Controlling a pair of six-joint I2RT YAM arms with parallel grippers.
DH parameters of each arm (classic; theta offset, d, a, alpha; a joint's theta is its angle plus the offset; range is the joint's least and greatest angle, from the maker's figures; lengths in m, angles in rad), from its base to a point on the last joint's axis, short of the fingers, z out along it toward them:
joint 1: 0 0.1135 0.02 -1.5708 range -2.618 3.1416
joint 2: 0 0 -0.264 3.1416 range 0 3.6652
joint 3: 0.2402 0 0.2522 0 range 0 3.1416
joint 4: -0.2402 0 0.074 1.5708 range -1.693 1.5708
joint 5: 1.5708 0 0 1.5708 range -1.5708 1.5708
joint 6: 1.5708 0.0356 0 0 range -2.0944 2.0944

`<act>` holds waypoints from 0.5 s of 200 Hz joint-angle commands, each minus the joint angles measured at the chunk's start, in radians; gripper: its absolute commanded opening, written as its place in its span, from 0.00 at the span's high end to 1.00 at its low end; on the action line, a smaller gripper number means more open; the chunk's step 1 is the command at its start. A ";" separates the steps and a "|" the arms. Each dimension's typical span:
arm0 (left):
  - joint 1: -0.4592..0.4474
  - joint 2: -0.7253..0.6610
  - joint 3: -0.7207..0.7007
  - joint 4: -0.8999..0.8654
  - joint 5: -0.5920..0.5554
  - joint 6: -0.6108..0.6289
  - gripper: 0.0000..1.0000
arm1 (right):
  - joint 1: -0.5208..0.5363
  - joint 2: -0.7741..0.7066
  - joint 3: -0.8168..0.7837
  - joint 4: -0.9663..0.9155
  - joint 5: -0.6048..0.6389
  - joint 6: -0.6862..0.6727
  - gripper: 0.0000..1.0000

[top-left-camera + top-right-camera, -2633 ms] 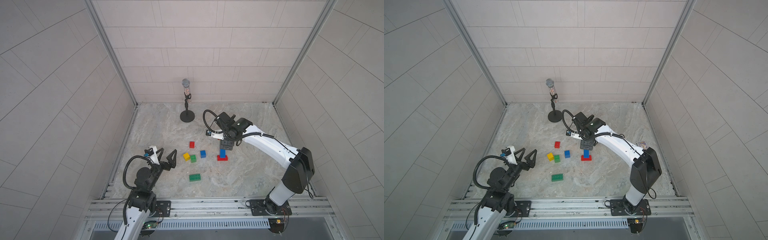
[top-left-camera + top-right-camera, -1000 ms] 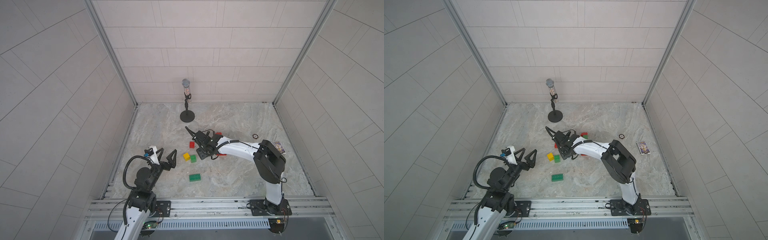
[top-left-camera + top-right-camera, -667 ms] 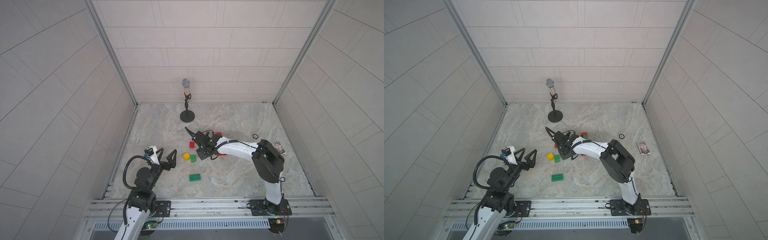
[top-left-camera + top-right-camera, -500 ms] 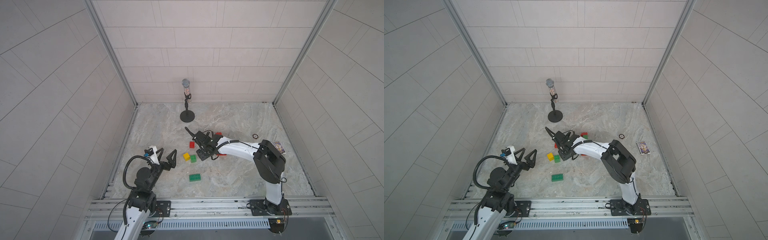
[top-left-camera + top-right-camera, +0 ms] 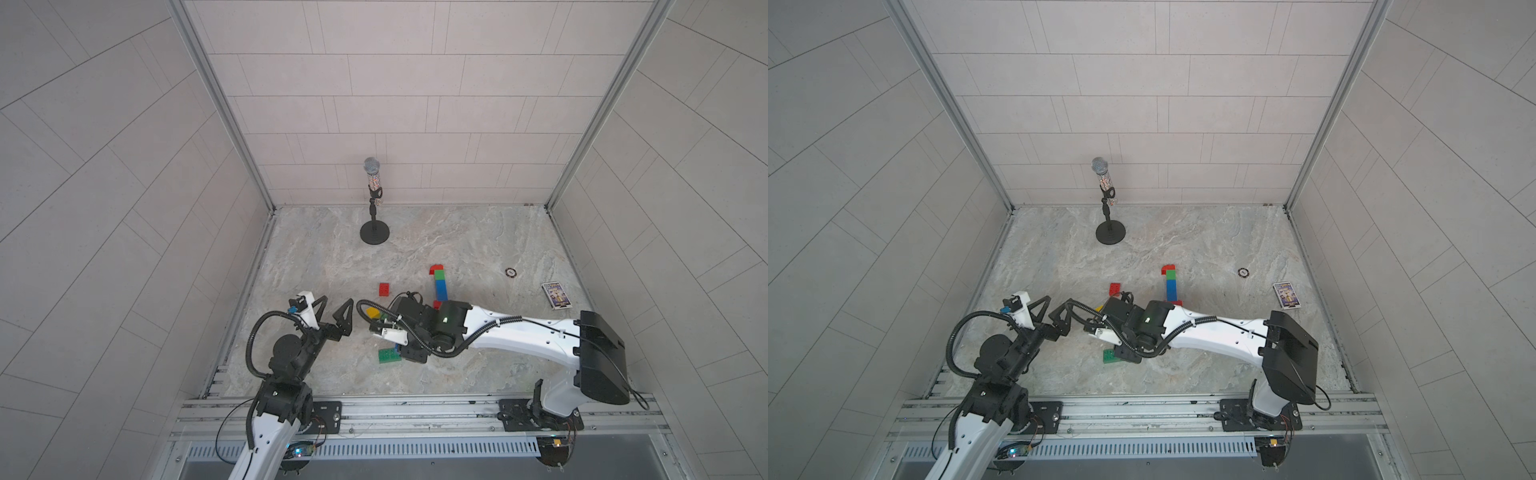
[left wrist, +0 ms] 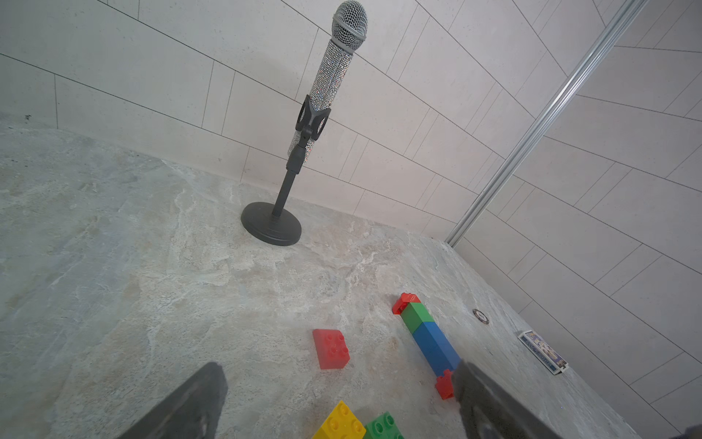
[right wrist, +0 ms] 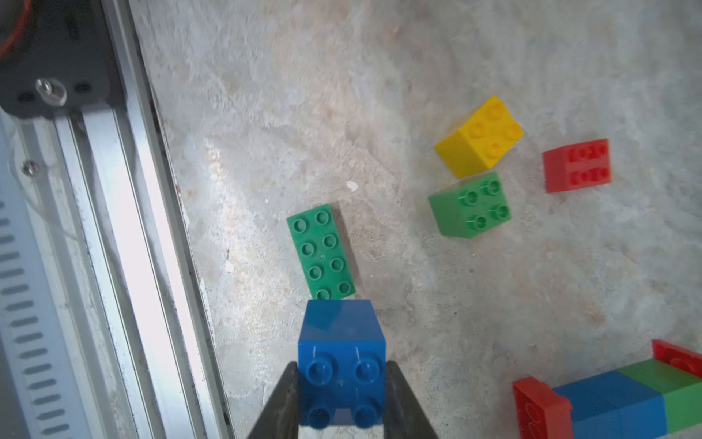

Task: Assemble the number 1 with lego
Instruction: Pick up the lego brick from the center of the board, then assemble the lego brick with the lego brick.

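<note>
**Two arms, one blue brick gripped**

The marbled desk [image 5: 478, 232] carries everything. The right arm [image 5: 519, 332] stretches low across it, and the left fingers [image 6: 182, 403] stand spread wide, holding nothing. A microphone stand [image 5: 374, 208] is at the back. A joined row of red, green and blue bricks [image 5: 439, 284] lies flat on the desk. The long green brick [image 7: 323, 251] lies nearer the rail. The right fingers [image 7: 279, 406] are clamped on a small blue brick [image 7: 342, 365] at its end. A yellow brick [image 7: 480, 133] and a small green brick [image 7: 471, 205] sit just beside each other, with a red brick [image 7: 577, 165] near them. A card pack [image 5: 556, 295] and a ring [image 5: 510, 272] lie well apart.
</note>
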State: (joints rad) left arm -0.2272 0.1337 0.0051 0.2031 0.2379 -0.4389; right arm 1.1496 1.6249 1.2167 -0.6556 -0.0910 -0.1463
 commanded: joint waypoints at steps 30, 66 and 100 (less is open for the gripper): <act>0.001 -0.002 -0.020 0.005 -0.004 -0.008 0.00 | 0.069 0.085 0.028 0.015 0.094 -0.118 1.00; 0.002 -0.003 -0.020 0.005 -0.004 -0.008 0.00 | 0.078 0.085 0.024 0.056 0.090 -0.151 1.00; 0.002 -0.003 -0.021 0.006 -0.005 -0.008 0.00 | 0.082 0.079 0.023 0.074 0.097 -0.184 1.00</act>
State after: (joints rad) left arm -0.2272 0.1337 0.0051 0.2031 0.2379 -0.4408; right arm 1.2236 1.7203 1.2251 -0.6022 -0.0124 -0.2821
